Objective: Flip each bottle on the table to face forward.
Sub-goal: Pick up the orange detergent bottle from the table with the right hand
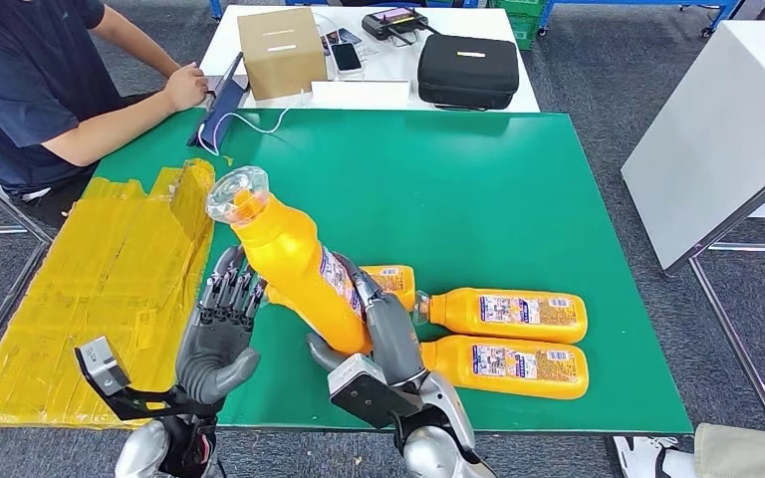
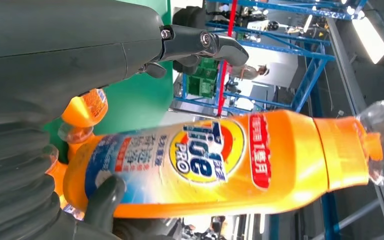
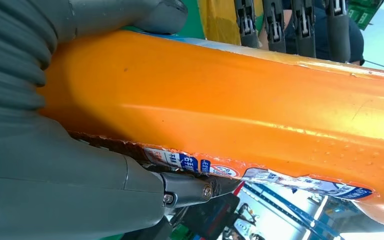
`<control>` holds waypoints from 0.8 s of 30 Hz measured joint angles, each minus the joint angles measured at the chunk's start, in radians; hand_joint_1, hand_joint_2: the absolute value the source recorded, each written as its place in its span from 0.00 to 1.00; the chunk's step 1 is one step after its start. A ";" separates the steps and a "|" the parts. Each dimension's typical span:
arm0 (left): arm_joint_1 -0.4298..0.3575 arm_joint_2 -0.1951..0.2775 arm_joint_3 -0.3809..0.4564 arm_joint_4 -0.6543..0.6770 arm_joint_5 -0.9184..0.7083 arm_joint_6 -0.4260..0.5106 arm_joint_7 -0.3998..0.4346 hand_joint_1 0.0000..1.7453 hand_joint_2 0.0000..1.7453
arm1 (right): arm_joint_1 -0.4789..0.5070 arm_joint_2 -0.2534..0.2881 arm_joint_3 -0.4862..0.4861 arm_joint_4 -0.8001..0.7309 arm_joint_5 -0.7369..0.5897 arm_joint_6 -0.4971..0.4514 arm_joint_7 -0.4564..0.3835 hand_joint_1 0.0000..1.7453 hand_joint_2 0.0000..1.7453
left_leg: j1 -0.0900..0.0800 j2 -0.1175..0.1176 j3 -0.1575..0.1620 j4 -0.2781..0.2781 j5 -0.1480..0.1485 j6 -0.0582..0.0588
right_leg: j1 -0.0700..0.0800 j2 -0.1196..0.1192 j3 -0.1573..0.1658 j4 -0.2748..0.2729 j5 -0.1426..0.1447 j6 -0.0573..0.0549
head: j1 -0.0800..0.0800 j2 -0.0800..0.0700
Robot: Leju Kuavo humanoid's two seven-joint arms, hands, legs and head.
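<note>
The right hand (image 1: 383, 329) has its fingers (image 3: 190, 192) clamped around the tilted orange bottle (image 1: 294, 264), label reading "Tide PRO", lifted off the green table (image 1: 518, 199). The left hand (image 1: 221, 324), fingers (image 1: 229, 294) apart, is beside it.

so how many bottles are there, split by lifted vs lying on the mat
Lifted, gripped by the right hand near the left hand: 1, the raised orange bottle.
Lying on the green mat: 3, the upper right bottle, lower right bottle and a partly hidden bottle.
Total: 4 bottles.
</note>
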 joint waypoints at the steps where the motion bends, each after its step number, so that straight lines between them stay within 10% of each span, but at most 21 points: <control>1: 0.001 0.000 -0.002 0.000 0.000 0.000 0.000 0.00 1.00 | 0.000 0.000 0.000 0.002 0.001 0.000 0.000 1.00 1.00 | 0.000 0.000 0.000 0.000 0.000 0.000 | 0.000 0.000 0.000 0.000 0.000 0.000 | 0.000 0.000; 22: -0.017 0.013 0.018 0.014 0.009 0.027 0.006 0.00 1.00 | -0.087 0.051 0.178 0.259 0.159 0.095 0.047 1.00 1.00 | 0.000 0.001 0.000 0.000 0.000 0.000 | 0.000 0.001 -0.002 0.000 0.000 0.000 | 0.000 0.000; 24: -0.016 0.016 0.026 0.022 0.011 0.027 0.006 0.50 1.00 | -0.103 0.058 0.193 0.293 0.161 0.095 0.047 1.00 1.00 | 0.000 0.001 0.000 0.000 0.000 0.000 | 0.000 0.001 -0.002 0.000 0.000 0.000 | 0.000 0.000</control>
